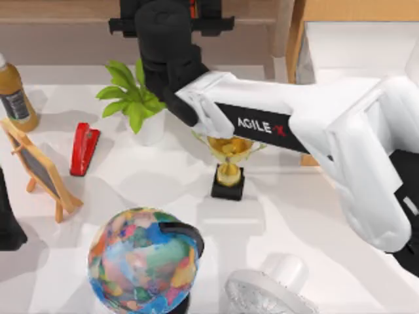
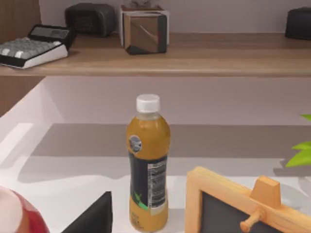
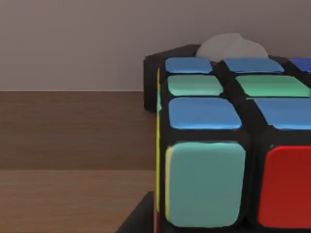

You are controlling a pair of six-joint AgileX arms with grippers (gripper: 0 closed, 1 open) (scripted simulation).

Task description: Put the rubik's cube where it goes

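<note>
The rubik's cube (image 3: 228,145) looms close in the right wrist view, showing blue, green, red and a yellow edge between black grid lines. It sits low over a brown wooden shelf (image 3: 73,131), with one dark finger (image 3: 138,221) against its lower edge. My right arm reaches from the right across the table to the back, where my right gripper (image 1: 171,23) hangs over the shelf (image 1: 59,13), shut on the cube. In the top view the arm hides the cube. My left gripper (image 1: 8,226) is parked at the table's left edge.
On the table stand a gold trophy (image 1: 228,167), potted plant (image 1: 134,101), red stapler (image 1: 84,148), small chalkboard easel (image 1: 40,167), juice bottle (image 1: 14,95), multicoloured globe (image 1: 144,260) and white fan (image 1: 272,291). A calculator (image 2: 34,46) and mirrored box (image 2: 145,31) sit on the shelf.
</note>
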